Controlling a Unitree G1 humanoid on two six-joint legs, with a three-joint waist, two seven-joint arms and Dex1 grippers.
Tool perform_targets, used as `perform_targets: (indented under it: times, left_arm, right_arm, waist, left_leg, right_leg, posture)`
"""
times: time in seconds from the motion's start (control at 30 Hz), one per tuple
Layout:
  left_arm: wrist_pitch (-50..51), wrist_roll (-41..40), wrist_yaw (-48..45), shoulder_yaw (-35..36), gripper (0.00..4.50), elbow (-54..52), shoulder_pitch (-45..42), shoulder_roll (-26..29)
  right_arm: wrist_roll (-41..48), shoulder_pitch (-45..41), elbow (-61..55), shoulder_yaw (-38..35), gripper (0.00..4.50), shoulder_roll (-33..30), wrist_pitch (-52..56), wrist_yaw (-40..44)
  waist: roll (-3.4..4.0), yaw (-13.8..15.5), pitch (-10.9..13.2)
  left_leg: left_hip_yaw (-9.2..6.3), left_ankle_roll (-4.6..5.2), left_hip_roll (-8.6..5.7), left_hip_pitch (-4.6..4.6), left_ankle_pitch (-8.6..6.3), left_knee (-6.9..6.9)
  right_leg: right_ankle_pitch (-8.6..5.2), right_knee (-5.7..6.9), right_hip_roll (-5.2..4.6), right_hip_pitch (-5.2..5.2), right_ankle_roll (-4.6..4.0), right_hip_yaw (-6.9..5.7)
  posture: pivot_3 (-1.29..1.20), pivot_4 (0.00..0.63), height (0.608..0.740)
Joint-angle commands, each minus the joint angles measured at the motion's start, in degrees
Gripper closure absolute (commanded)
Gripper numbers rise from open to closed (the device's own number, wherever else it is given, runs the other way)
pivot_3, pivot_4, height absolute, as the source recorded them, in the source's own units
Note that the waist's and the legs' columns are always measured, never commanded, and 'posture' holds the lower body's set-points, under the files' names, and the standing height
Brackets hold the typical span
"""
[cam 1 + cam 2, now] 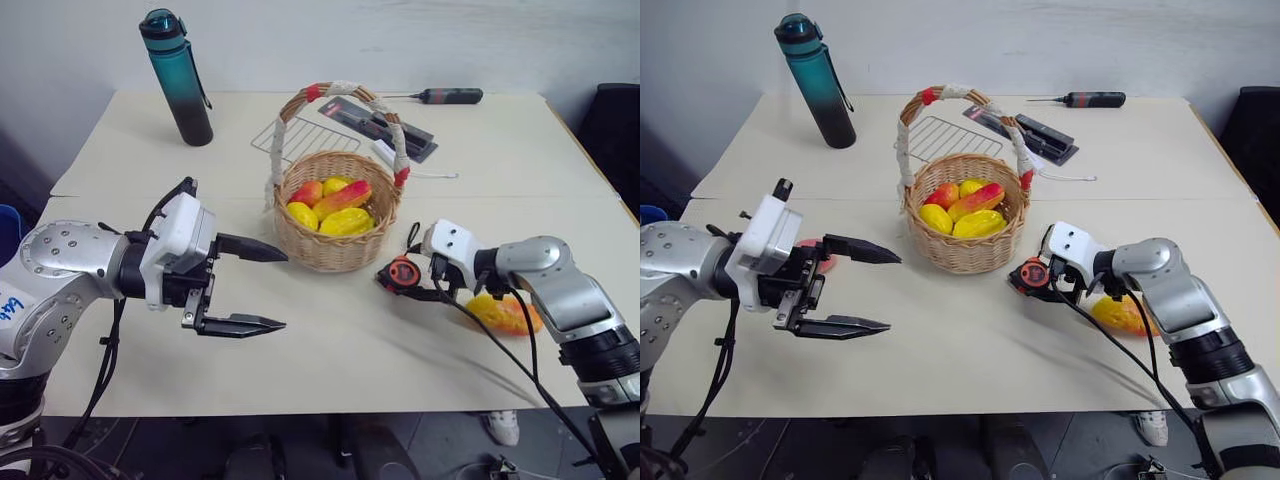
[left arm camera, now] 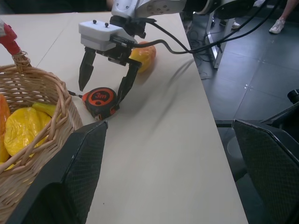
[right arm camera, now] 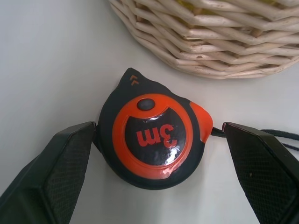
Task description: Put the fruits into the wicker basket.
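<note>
Head views: wicker basket [image 1: 338,225] mid-table, holding several yellow and red fruits [image 1: 335,208]; one more mango [image 1: 503,313] on the table under the right arm; pink fruit [image 1: 818,252] behind the left gripper [image 1: 262,287], jaws spread, empty.

Left wrist view: right gripper [image 2: 103,80] spread over a tape measure [image 2: 100,101].

Right wrist view: tape measure between parted fingers [image 3: 51,172], beside the basket.

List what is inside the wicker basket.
The wicker basket holds several yellow and red-blushed fruits, among them a long mango lying across the top. Whatever lies under this top layer is covered, so the full count cannot be told.
</note>
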Motion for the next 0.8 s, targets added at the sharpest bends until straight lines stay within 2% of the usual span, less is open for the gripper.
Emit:
perform_targets:
  times: [0.03,0.13,0.17,0.3,0.4,0.43,0.6,0.7,0.8]
  left_arm:
    - [-0.84,0.55,0.5,0.33,0.0,-0.4,-0.98,-0.32]
    - [-0.55,0.38,0.89,0.38,0.0,-0.54,-1.48,-0.41]
    - [-0.56,0.42,0.96,0.35,0.0,-0.5,-1.6,-0.42]
    - [-0.48,0.52,1.37,0.04,0.0,-0.6,-2.12,-0.59]
    - [-0.25,0.39,1.8,-0.27,0.0,-0.67,-2.82,-0.81]
    - [-0.27,0.44,1.85,-0.39,0.0,-0.59,-3.02,-0.86]
    - [-0.62,0.93,1.78,-1.26,0.0,0.41,-4.29,-1.29]
    - [-0.8,1.39,1.63,-1.63,0.0,0.88,-4.75,-1.61]
    - [-0.93,1.73,1.54,-1.73,0.0,1.14,-4.99,-1.91]
  right_arm:
    - [-2.47,-0.7,1.91,1.55,0.02,0.57,0.09,0.34]
    - [-2.15,-0.71,2.63,1.64,0.02,1.62,1.04,0.6]
    - [-1.81,-0.77,2.9,1.48,0.19,2.17,1.83,0.54]
    - [-0.98,-0.65,3.23,1.15,1.1,3.02,3.63,1.35]
    - [-0.9,-0.53,3.13,0.75,2.08,3.37,4.06,1.49]
    - [-1.18,-0.51,2.93,0.89,2.27,3.22,3.86,1.69]
    - [-1.52,-0.31,2.21,0.79,2.27,3.02,3.18,1.55]
    - [-0.17,0.02,0.26,-0.17,1.69,2.59,4.53,2.09]
    - [0.83,0.32,-2.21,-1.64,0.73,2.22,6.13,1.66]
  waist:
    - [-0.01,-0.02,0.0]
    - [-0.02,0.03,-0.01]
    - [-0.05,0.03,-0.03]
    - [-0.23,0.0,-0.14]
    - [-0.26,-0.01,-0.16]
    - [-0.28,-0.02,-0.17]
    - [-0.29,0.02,-0.18]
    - [-0.29,0.02,-0.18]
    - [-0.29,0.04,-0.17]
  left_leg:
    - [0.0,0.0,0.0,0.01,0.0,0.09]
    - [-0.01,0.0,-0.02,0.01,0.01,0.24]
    - [-0.02,0.01,-0.02,0.03,0.03,0.24]
    - [-0.04,-0.01,-0.02,0.1,0.06,0.24]
    - [-0.04,-0.01,-0.01,0.1,0.06,0.23]
    - [-0.04,-0.01,0.0,0.1,0.06,0.23]
    - [-0.05,-0.01,-0.02,0.1,0.06,0.23]
    - [-0.05,-0.01,-0.01,0.1,0.06,0.21]
    - [-0.08,-0.01,-0.01,0.08,0.06,0.2]
  right_leg:
    - [0.0,0.09,0.0,0.01,0.0,0.01]
    - [-0.01,0.23,-0.01,0.01,-0.01,0.04]
    - [-0.01,0.23,-0.02,0.03,-0.01,0.04]
    - [-0.01,0.23,-0.01,0.09,-0.02,0.04]
    - [-0.02,0.24,-0.01,0.09,-0.03,0.03]
    - [-0.02,0.24,-0.01,0.09,-0.03,0.03]
    - [-0.02,0.23,-0.02,0.09,-0.03,0.03]
    - [-0.02,0.24,-0.01,0.09,-0.04,0.03]
    - [-0.03,0.24,-0.02,0.08,-0.04,0.02]
  posture:
    - [0.0,0.15,0.74]
    - [0.0,0.15,0.74]
    - [0.0,0.15,0.74]
    - [0.0,0.15,0.74]
    - [0.0,0.15,0.74]
    - [0.0,0.15,0.74]
    - [0.0,0.15,0.74]
    - [0.0,0.15,0.74]
    - [0.0,0.15,0.74]
